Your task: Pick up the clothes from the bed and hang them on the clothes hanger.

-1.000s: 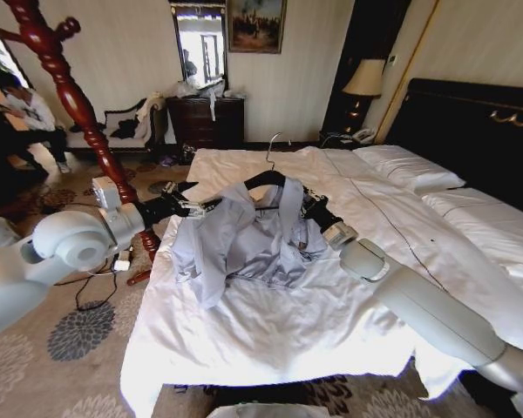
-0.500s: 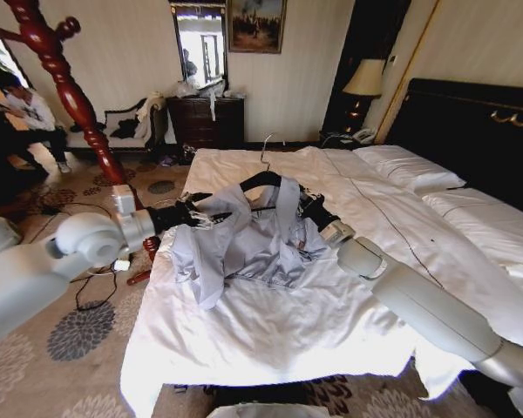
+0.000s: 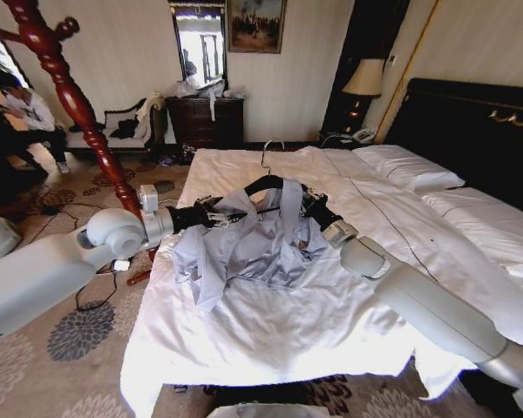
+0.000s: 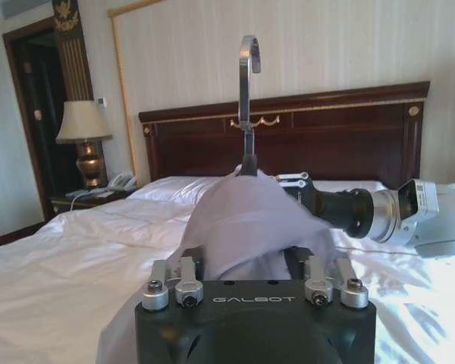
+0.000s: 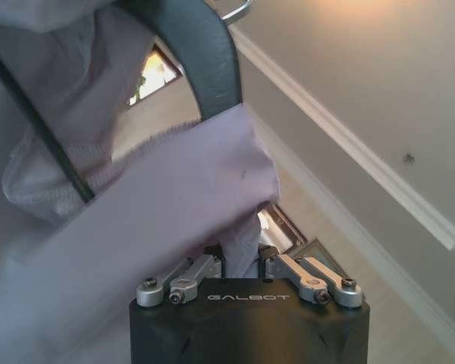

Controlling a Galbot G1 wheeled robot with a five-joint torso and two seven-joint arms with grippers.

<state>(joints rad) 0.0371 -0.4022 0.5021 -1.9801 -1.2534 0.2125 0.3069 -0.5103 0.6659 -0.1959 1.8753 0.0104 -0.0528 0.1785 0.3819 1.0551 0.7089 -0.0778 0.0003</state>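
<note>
Since the earlier frames, left arm has swung in toward the bed: its white elbow housing is nearer the mattress edge, and the left gripper [image 3: 216,213] has reached further into the garment. Fingertips are buried in the cloth, still apart, though whether they are closing cannot be told; the left wrist view has fabric bunched directly over the finger mounts.

Right gripper [image 3: 303,202] sits at the opposite shoulder of the garment; in the right wrist view the cloth runs down between the finger linkages, but whether the tips are clamped on it cannot be told.

Light grey-blue thin-fabric jacket [image 3: 248,239] hangs between the two grippers, draped over the thin black triangular hanger [image 3: 266,181], lower part resting crumpled on the wide bed with the wrinkled white duvet [image 3: 270,331]. Hanger's wire hook [image 4: 247,57] stands upright above the collar.

Turned red-brown wooden coat stand [image 3: 70,96] is beside the bed on the robot's left, well apart from the jacket.
</note>
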